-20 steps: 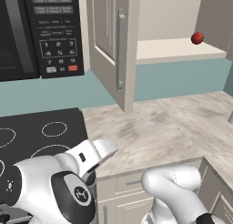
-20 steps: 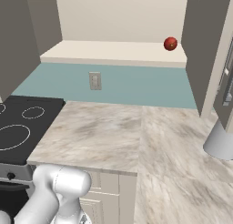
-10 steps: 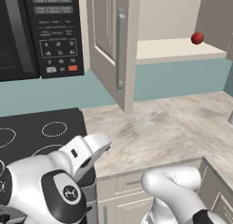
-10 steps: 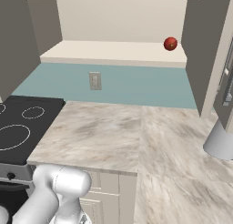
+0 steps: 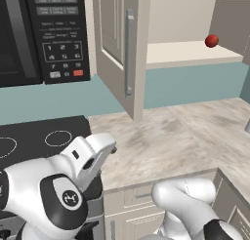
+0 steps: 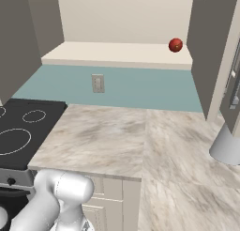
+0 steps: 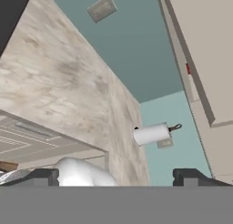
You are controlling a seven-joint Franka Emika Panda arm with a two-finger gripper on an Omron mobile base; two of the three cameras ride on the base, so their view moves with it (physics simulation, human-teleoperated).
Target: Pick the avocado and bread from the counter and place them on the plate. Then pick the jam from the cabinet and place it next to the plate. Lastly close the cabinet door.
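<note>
A: Left base view?
B: Cabinet (image 5: 195, 53) open, jam (image 5: 211, 40) on its shelf; the arm's link has swung lower.
A: Right base view?
B: Jam (image 6: 175, 45) unmoved above the bench (image 6: 140, 141).
A: Hand view?
B: Fingers (image 7: 45, 176) released, grasping nothing.

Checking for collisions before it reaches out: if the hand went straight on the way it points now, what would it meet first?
Judging by the hand view, the open hand aims past the counter edge toward the teal wall, near the paper towel roll. Nothing nearer blocks it, though depth is unclear.
</note>
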